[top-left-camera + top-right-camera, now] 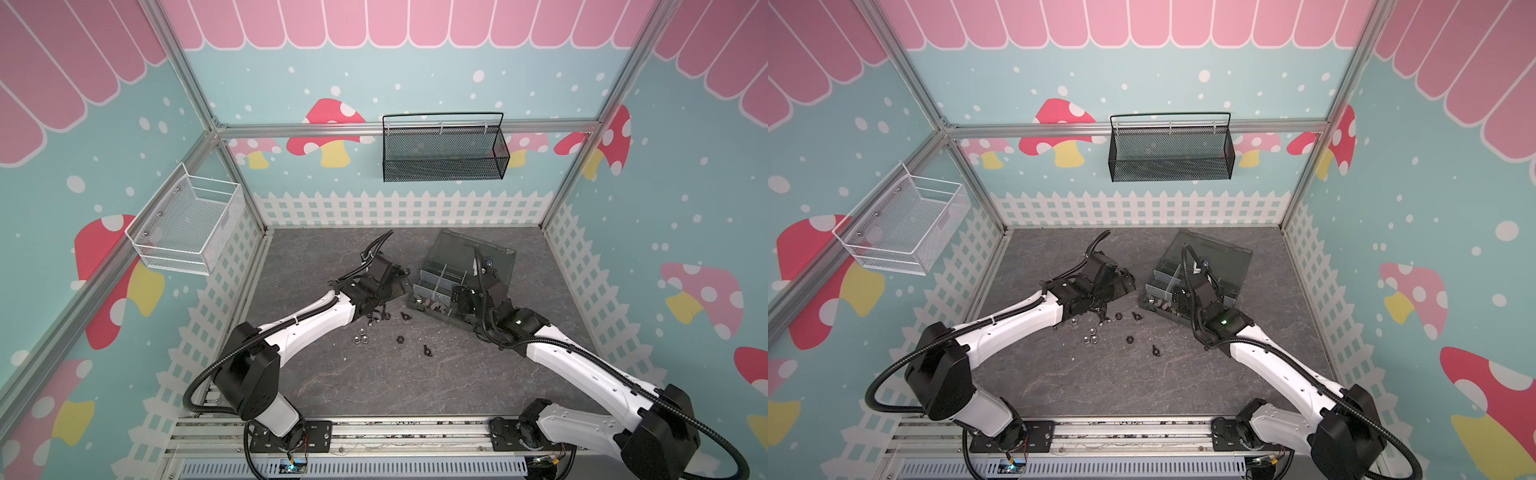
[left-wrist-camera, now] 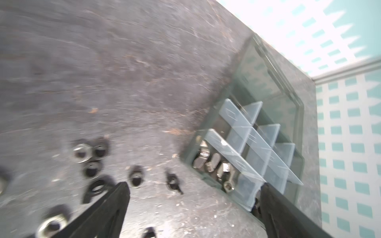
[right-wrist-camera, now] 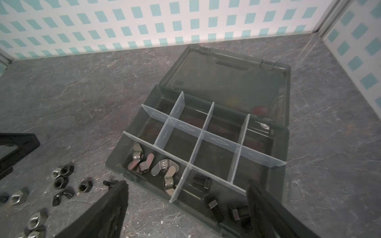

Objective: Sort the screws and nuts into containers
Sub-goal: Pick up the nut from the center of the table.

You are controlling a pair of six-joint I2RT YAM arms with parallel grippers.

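My left gripper point(image 2: 194, 185) hangs released beside loose nuts point(image 2: 81, 153) on the table point(image 2: 144, 61); my right gripper point(image 3: 187, 184), also released, hovers over screws point(image 3: 214, 208) in the containers point(image 3: 206, 135).

My black fingers point(image 3: 107, 210) frame a smoky dark-grey translucent organizer box point(image 3: 226, 82) with pale frosted dividers point(image 3: 218, 141); silver wing nuts point(image 3: 162, 167) and black screws point(image 3: 214, 208) sit inside, loose silver and black hex nuts point(image 3: 59, 182) dot the grey veined table point(image 3: 61, 92), backed by a white-and-teal fence print point(image 3: 144, 24).

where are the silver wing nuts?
Right wrist view: silver wing nuts sit in the right-side organizer box, corner cell, beside the black bolts' cell.
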